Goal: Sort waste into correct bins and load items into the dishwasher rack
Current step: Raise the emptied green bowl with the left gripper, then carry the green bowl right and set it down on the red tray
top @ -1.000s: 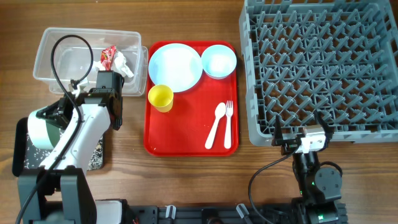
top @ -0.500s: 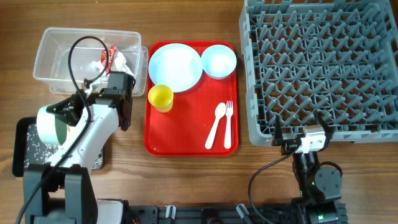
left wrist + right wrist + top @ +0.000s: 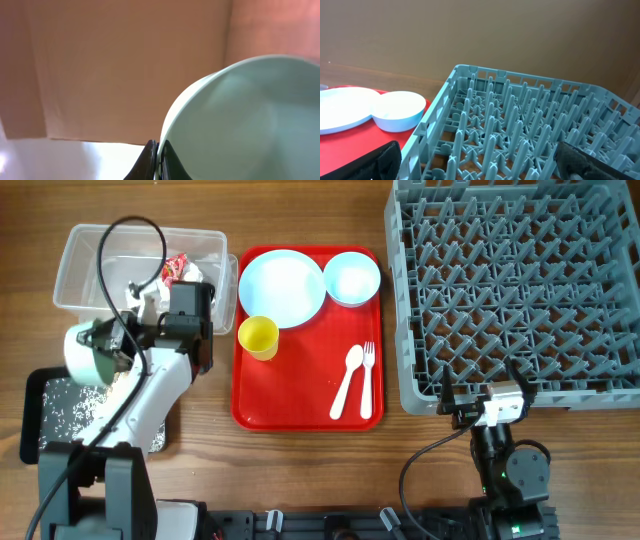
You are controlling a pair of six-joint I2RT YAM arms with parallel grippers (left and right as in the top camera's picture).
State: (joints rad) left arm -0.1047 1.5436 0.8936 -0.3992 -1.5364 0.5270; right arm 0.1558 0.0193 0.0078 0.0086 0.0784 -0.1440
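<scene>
Pale green bowl [image 3: 82, 355] — tilted on edge

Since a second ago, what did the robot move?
The left tool, shut on the green bowl, carried it away from the black tray toward the clear tub, uncovering more crumbs. The right tool stayed open by the rack. Everything on the red tray stayed put.
</scene>
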